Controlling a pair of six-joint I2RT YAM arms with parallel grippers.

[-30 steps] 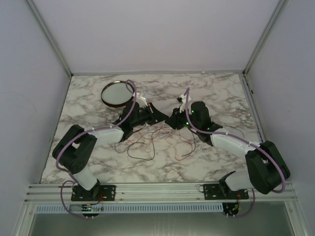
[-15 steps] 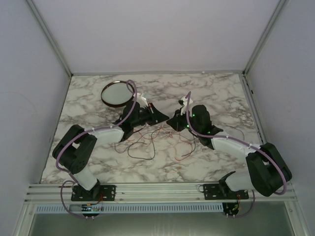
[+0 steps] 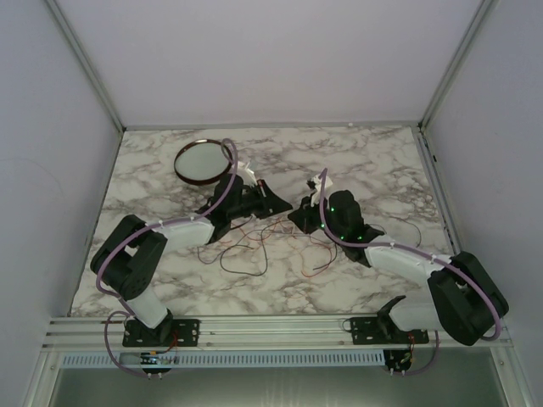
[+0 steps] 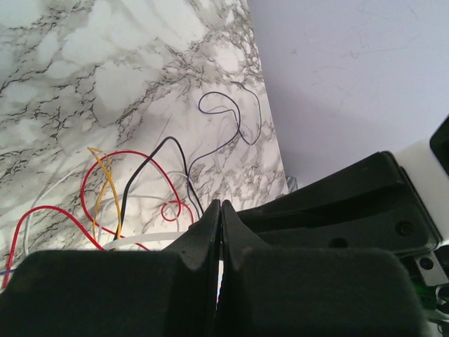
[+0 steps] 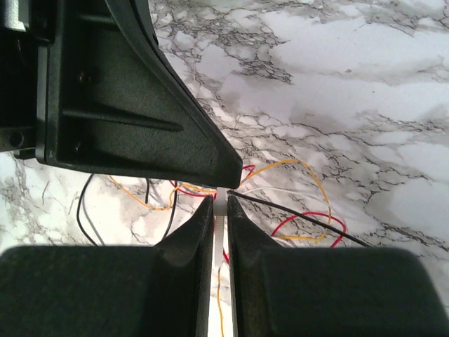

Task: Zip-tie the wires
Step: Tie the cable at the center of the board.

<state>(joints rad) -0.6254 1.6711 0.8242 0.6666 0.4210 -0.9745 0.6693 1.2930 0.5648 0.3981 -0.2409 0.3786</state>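
Note:
The wires [image 3: 254,246] lie in a loose tangle of thin red, black and yellow strands on the marble table [image 3: 373,161], just near of both grippers. They also show in the wrist views: wires [image 4: 105,168], wires [image 5: 309,225]. My left gripper [image 3: 284,204] [image 4: 220,205] is shut. A white zip tie [image 4: 144,242] runs in to its jaws from the left. My right gripper [image 3: 297,214] [image 5: 219,200] is shut on the white zip tie [image 5: 222,203], tip to tip with the left gripper's black finger [image 5: 140,105].
A round dark-rimmed dish [image 3: 202,161] stands at the back left of the table, behind the left arm. Thick lilac cables [image 3: 225,182] loop along both arms. White walls close the table on three sides.
The right gripper's jaws have closed onto the zip tie. The right arm has shifted slightly nearer and the left gripper slightly right, so the two tips now meet.

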